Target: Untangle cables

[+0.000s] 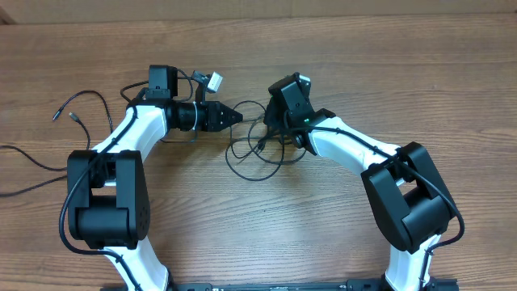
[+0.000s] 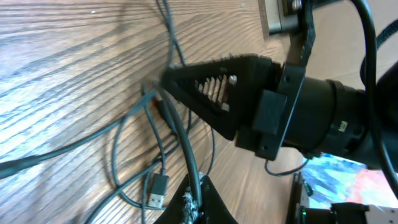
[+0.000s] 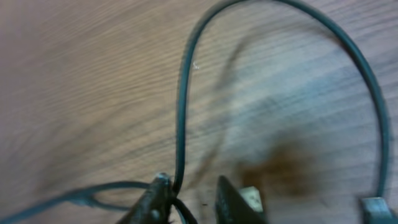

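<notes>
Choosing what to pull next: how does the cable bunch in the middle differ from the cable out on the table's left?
The middle bunch is several loops crossing one another; the left cable runs in several separate strands. The left gripper is shut on a strand of the middle bunch; the left cable lies untouched. Both are thin, black, on the wooden table.

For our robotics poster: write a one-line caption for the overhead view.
Left arm and right arm meet over tangled black cables on the wooden table; left gripper shut on one strand.

Robotics lab: wood table (image 1: 266, 242), left arm (image 1: 133, 133), right arm (image 1: 355, 149) mounted.
</notes>
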Action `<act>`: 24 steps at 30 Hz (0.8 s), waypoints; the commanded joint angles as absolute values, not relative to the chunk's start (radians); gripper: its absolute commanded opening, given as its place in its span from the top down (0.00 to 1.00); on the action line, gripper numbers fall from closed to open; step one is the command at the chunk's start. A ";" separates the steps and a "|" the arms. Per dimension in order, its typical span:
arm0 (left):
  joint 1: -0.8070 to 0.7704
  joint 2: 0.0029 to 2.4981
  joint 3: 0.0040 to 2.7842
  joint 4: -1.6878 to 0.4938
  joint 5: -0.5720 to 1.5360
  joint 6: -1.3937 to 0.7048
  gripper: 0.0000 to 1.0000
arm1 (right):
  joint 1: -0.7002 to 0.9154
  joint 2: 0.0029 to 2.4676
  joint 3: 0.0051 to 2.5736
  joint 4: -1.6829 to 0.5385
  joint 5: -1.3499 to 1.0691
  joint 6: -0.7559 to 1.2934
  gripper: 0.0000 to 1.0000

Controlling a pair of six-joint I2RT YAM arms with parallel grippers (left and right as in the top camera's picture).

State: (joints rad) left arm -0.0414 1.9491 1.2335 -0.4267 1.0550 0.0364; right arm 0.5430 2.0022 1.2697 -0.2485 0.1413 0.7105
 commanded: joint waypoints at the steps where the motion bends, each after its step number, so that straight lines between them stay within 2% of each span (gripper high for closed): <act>1: -0.039 1.962 1.248 -0.426 0.968 0.018 0.96 | 0.537 2.011 1.269 -0.317 0.157 0.709 0.96; 13: -0.033 1.962 1.248 -0.425 0.937 -0.004 0.96 | 0.504 2.009 1.281 -0.665 0.125 0.705 0.96; 19: -0.006 1.961 1.248 -0.421 1.303 0.125 0.96 | 0.434 2.009 1.323 -0.803 0.120 0.641 0.96; 24: 0.030 1.949 1.248 -0.456 1.371 0.064 0.96 | 0.364 2.009 1.323 -0.872 0.128 0.611 0.96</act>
